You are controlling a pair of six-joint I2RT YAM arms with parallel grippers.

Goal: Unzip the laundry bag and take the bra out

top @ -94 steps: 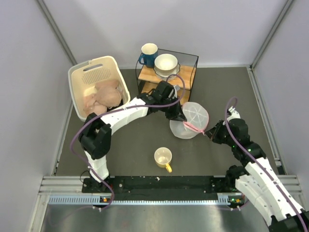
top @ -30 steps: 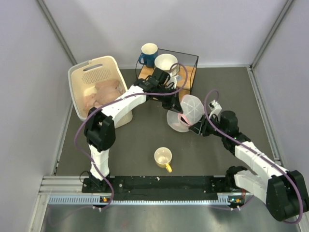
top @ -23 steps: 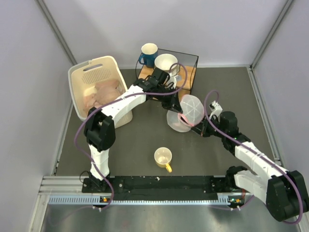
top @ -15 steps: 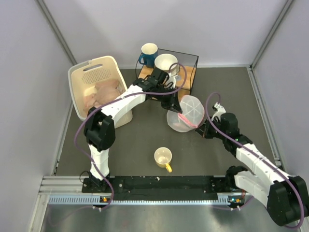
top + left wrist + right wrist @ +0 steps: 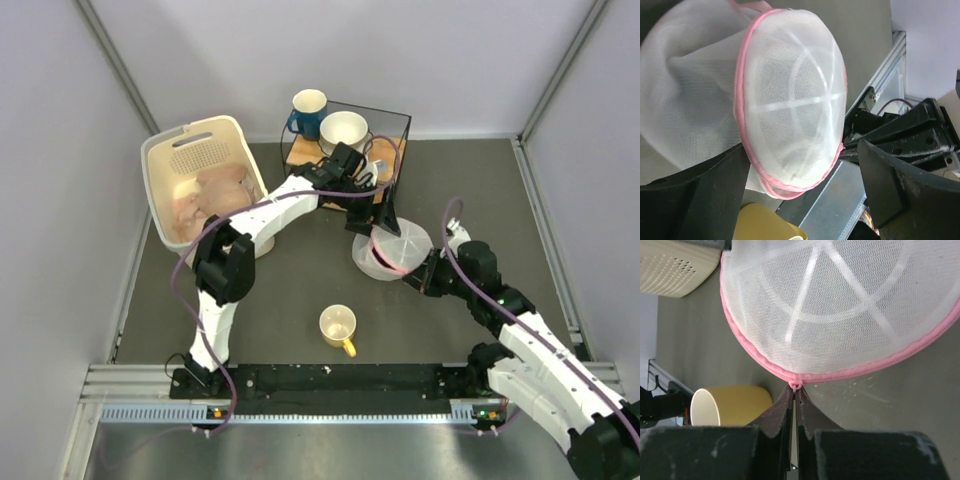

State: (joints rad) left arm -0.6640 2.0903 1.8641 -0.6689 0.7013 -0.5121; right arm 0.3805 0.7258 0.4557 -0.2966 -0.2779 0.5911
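Observation:
The laundry bag (image 5: 392,250), a round dome of white mesh with a pink zip rim, is tilted up on the grey table right of centre. My left gripper (image 5: 385,222) hangs open just above its far edge. In the left wrist view the bag (image 5: 790,100) sits beyond the wide-apart fingers (image 5: 905,185), touching neither. My right gripper (image 5: 412,281) is at the bag's near rim. Seen from the right wrist, that gripper (image 5: 796,390) is shut on the small pink zip pull (image 5: 796,385) of the bag (image 5: 840,305). The bra is hidden.
A yellow mug (image 5: 338,327) stands close in front of the bag. A cream slotted basket (image 5: 205,152) with peach cloths sits at the back left. Behind the bag, a wire-framed wooden shelf (image 5: 390,160) holds a blue mug (image 5: 306,110) and a white bowl (image 5: 344,130).
My left gripper opened and let go of the bag, which stayed tilted up. The right gripper shut on the zip pull and drew back slightly.

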